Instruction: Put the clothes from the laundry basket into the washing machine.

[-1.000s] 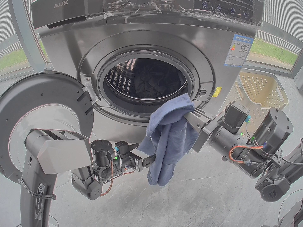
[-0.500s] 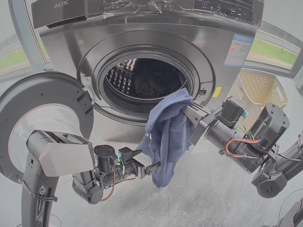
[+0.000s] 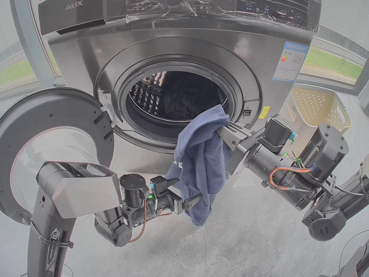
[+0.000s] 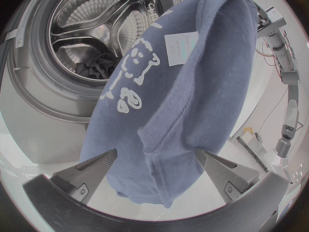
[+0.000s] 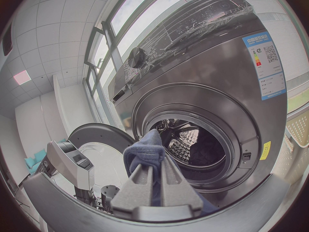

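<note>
Marbled floor (image 3: 246,243); R gripper (image 3: 222,129) pinches fleecy blue sweatshirt (image 3: 200,154) before round steel drum (image 3: 153,97); L gripper (image 4: 154,151) splayed.

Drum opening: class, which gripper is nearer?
Right. The right gripper holds the blue garment just outside the drum opening; the left gripper is lower, by the garment's hanging end.

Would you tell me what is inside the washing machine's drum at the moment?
A dark crumpled garment lies low in the drum. The blue sweatshirt held by the right gripper hangs before the opening's lower edge, hiding what lies behind it.
</note>
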Available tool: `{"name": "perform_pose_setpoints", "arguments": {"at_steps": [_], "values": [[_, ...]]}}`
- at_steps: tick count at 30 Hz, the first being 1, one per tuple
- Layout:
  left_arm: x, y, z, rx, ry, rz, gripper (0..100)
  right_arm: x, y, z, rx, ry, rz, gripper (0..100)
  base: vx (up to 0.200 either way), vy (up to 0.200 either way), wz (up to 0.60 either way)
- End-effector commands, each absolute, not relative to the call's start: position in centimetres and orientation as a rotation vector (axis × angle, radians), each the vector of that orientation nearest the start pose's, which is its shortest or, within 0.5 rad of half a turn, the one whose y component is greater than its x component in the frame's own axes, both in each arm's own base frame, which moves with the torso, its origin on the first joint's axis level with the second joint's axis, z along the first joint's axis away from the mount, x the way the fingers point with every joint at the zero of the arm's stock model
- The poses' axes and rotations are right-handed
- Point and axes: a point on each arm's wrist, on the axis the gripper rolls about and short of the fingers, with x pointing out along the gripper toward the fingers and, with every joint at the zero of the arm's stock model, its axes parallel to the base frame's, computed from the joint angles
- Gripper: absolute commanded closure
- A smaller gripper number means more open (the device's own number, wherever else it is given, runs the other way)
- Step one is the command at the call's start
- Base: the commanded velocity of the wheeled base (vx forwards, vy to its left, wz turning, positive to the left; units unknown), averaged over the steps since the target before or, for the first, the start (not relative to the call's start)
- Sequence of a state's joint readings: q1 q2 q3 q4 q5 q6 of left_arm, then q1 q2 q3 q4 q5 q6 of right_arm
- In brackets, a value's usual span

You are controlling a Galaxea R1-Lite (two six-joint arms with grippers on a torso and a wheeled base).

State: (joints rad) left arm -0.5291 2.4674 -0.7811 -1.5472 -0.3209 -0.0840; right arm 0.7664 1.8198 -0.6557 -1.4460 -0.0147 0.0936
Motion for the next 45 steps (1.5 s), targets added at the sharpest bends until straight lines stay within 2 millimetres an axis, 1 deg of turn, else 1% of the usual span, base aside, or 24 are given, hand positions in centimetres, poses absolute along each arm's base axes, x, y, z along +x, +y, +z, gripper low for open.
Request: {"name": "perform_pose_setpoints", "arguments": {"at_steps": [1, 8, 9, 15, 17, 20, 22, 23, 26, 30, 31, 32, 34, 35, 36, 37, 38, 41, 42, 43, 45], "values": [[33.9, -20.7, -1.3, -0.067, 0.165, -0.844, 0, 22.4, 21.6, 18.9, 0.199, -0.232, 0.762, 100, 0.000, 0.000, 0.00], [33.7, -21.2, -1.1, -0.076, 0.160, -0.855, 0, 22.3, 21.6, 18.7, 0.198, -0.229, 0.762, 100, 0.000, 0.000, 0.00], [33.7, -21.2, -1.1, -0.075, 0.160, -0.856, 100, 22.4, 21.6, 18.7, 0.197, -0.228, 0.762, 100, 0.000, 0.000, 0.00], [33.8, -21.2, -0.7, -0.079, 0.145, -0.854, 100, 22.6, 21.5, 18.3, 0.193, -0.220, 0.754, 100, 0.000, 0.000, 0.00], [34.0, -21.0, -0.3, -0.078, 0.132, -0.844, 100, 22.7, 21.4, 18.3, 0.192, -0.219, 0.748, 100, 0.000, 0.000, 0.00], [33.8, -20.1, 1.9, -0.081, 0.095, -0.826, 100, 23.1, 20.9, 18.1, 0.186, -0.210, 0.728, 100, 0.000, 0.000, 0.00], [33.4, -19.6, 2.7, -0.080, 0.086, -0.821, 100, 23.3, 20.6, 18.0, 0.182, -0.206, 0.716, 100, 0.000, 0.000, 0.00], [33.1, -19.1, 3.9, -0.082, 0.070, -0.815, 100, 23.4, 20.3, 17.9, 0.181, -0.201, 0.707, 100, 0.000, 0.000, 0.00], [32.0, -17.9, 5.6, -0.085, 0.056, -0.802, 100, 23.3, 20.1, 17.6, 0.178, -0.195, 0.704, 100, 0.000, 0.000, 0.00], [31.0, -16.7, 6.7, -0.084, 0.056, -0.784, 100, 23.1, 19.9, 17.3, 0.173, -0.182, 0.704, 100, 0.000, 0.000, 0.00], [30.6, -16.1, 7.0, -0.082, 0.061, -0.771, 100, 23.1, 19.8, 17.2, 0.171, -0.176, 0.700, 100, 0.000, 0.000, 0.00], [30.5, -16.0, 7.0, -0.082, 0.062, -0.768, 100, 23.1, 19.7, 17.2, 0.170, -0.175, 0.699, 100, 0.000, 0.000, 0.00], [30.0, -14.9, 7.7, -0.080, 0.059, -0.742, 100, 23.0, 19.6, 17.1, 0.170, -0.170, 0.696, 100, 0.000, 0.000, 0.00], [29.9, -14.4, 8.0, -0.079, 0.054, -0.730, 100, 23.3, 19.2, 16.8, 0.165, -0.163, 0.679, 100, 0.000, 0.000, 0.00], [29.9, -14.4, 8.0, -0.079, 0.054, -0.730, 100, 23.3, 19.2, 16.8, 0.165, -0.163, 0.679, 100, 0.000, 0.000, 0.00], [29.3, -13.4, 8.9, -0.079, 0.037, -0.702, 100, 23.4, 18.7, 16.6, 0.163, -0.154, 0.662, 100, 0.000, 0.000, 0.00], [29.2, -13.3, 9.1, -0.079, 0.034, -0.699, 100, 23.5, 18.6, 16.5, 0.162, -0.151, 0.659, 100, 0.000, 0.000, 0.00], [28.0, -11.3, 11.3, -0.083, -0.019, -0.650, 100, 23.9, 17.4, 15.9, 0.152, -0.130, 0.622, 100, 0.000, 0.000, 0.00], [28.0, -11.2, 11.4, -0.083, -0.021, -0.647, 100, 23.9, 17.4, 15.9, 0.152, -0.130, 0.620, 100, 0.000, 0.000, 0.00], [27.6, -10.0, 12.4, -0.089, -0.050, -0.616, 100, 24.0, 16.8, 15.6, 0.144, -0.122, 0.601, 100, 0.000, 0.000, 0.00], [27.4, -9.0, 13.2, -0.091, -0.075, -0.587, 100, 24.1, 16.4, 15.4, 0.142, -0.113, 0.589, 100, 0.000, 0.000, 0.00]]}}
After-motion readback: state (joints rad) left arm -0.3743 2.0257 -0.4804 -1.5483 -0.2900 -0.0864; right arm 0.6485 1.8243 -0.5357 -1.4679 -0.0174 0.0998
